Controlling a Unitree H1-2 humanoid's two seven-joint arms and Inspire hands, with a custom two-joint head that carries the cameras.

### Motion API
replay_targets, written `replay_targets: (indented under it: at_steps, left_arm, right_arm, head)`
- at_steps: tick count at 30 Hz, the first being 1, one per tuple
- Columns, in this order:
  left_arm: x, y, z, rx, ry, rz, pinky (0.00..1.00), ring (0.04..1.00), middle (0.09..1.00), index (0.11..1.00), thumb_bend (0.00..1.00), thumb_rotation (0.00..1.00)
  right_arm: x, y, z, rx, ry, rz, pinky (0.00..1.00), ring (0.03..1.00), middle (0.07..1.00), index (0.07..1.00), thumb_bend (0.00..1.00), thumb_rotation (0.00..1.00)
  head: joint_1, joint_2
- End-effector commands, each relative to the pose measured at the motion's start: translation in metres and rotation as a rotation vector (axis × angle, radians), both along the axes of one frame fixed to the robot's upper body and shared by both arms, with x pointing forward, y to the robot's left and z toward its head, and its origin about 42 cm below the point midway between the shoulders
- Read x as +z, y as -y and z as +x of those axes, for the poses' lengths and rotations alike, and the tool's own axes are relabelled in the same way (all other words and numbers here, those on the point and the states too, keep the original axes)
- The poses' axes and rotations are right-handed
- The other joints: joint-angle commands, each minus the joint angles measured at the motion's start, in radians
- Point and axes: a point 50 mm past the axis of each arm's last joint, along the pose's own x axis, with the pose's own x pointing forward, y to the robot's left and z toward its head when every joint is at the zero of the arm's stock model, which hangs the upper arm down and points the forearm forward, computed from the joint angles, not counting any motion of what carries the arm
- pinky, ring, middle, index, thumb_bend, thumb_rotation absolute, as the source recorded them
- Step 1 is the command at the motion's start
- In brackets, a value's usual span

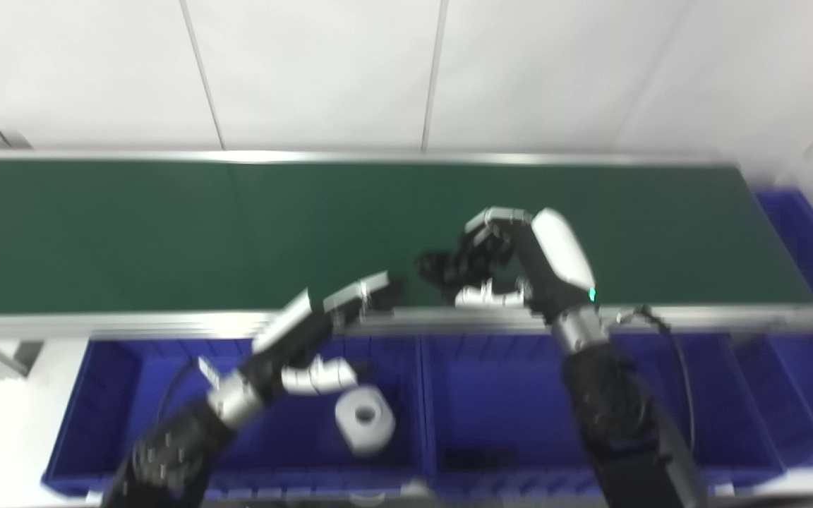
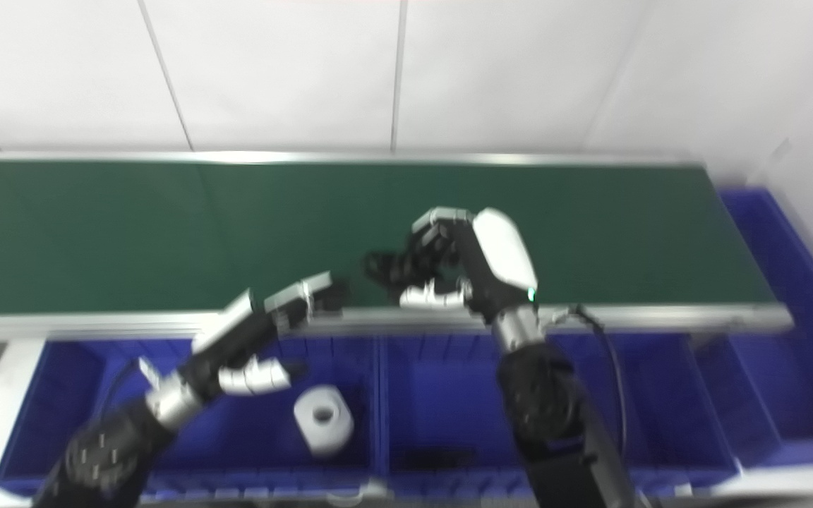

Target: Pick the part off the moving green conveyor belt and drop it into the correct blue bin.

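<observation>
A: Where's the white cylindrical part (image 1: 365, 419)?
B: In the blue plastic bin (image 1: 124, 395) at seven o'clock, bore tilted up toward twelve.
A: Fingers?
B: Left hand (image 1: 322, 331) spread, empty; right hand (image 1: 498, 264) curled, can't tell.

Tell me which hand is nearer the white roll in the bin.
Left. The left hand hovers just above the white roll; the right hand is farther off, over the green belt.

Both head cameras look steeply down from the near side — sharing the green belt (image 1: 166, 233), near blue bins (image 2: 449, 395) and far wall.
</observation>
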Motion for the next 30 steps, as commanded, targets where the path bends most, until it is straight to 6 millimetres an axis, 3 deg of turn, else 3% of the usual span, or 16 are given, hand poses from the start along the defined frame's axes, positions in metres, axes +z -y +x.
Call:
replay_targets:
  at_steps: [1,2,7,15,19,22,27,30]
  left_arm:
    - [0.011,0.001,0.005,-0.016,0.022,-0.032,0.88,0.919,0.930,0.910,0.39,0.63]
    - [0.011,0.002,0.005,-0.020,0.018,-0.034,0.89,0.925,0.933,0.913,0.40,0.65]
    - [0.013,0.005,0.005,-0.023,0.014,-0.035,0.90,0.930,0.933,0.914,0.42,0.66]
    - [0.016,0.004,0.006,-0.023,0.022,-0.032,0.90,0.936,0.936,0.917,0.42,0.67]
    - [0.018,0.003,0.006,-0.023,0.023,-0.032,0.90,0.937,0.937,0.917,0.41,0.67]
    - [0.018,0.002,0.006,-0.022,0.022,-0.030,0.91,0.939,0.938,0.917,0.41,0.68]
    - [0.017,0.002,0.006,-0.028,0.018,-0.036,0.91,0.936,0.936,0.918,0.42,0.67]
    - [0.018,0.002,0.006,-0.027,0.018,-0.036,0.90,0.934,0.937,0.917,0.42,0.67]
  right_arm:
    - [0.009,0.004,-0.011,-0.027,0.021,0.016,0.48,0.497,0.474,0.495,0.53,0.00]
    - [0.009,0.005,-0.014,-0.030,0.018,0.016,0.53,0.526,0.483,0.492,0.53,0.00]
    - [-0.008,0.011,-0.036,-0.038,0.010,0.024,0.46,0.489,0.468,0.503,0.53,0.00]
    - [-0.023,0.013,-0.053,-0.042,-0.024,-0.034,0.41,0.449,0.445,0.511,0.53,0.00]
    - [-0.029,0.013,-0.058,-0.043,-0.051,-0.081,0.41,0.454,0.460,0.506,0.53,0.00]
    - [-0.034,0.012,-0.063,-0.050,-0.066,-0.124,0.35,0.405,0.427,0.512,0.53,0.00]
    - [-0.047,0.013,-0.064,-0.068,-0.063,-0.243,0.44,0.482,0.459,0.502,0.53,0.00]
    - [-0.056,0.013,-0.062,-0.083,-0.089,-0.332,0.38,0.426,0.460,0.496,0.53,0.00]
  head:
    - [-0.002,0.003]
    - [-0.003,0.004]
    - [-0.003,0.002]
    - [0.001,0.006]
    - [0.001,0.006]
    - [0.001,0.006]
    - [-0.001,0.003]
    - [-0.001,0.003]
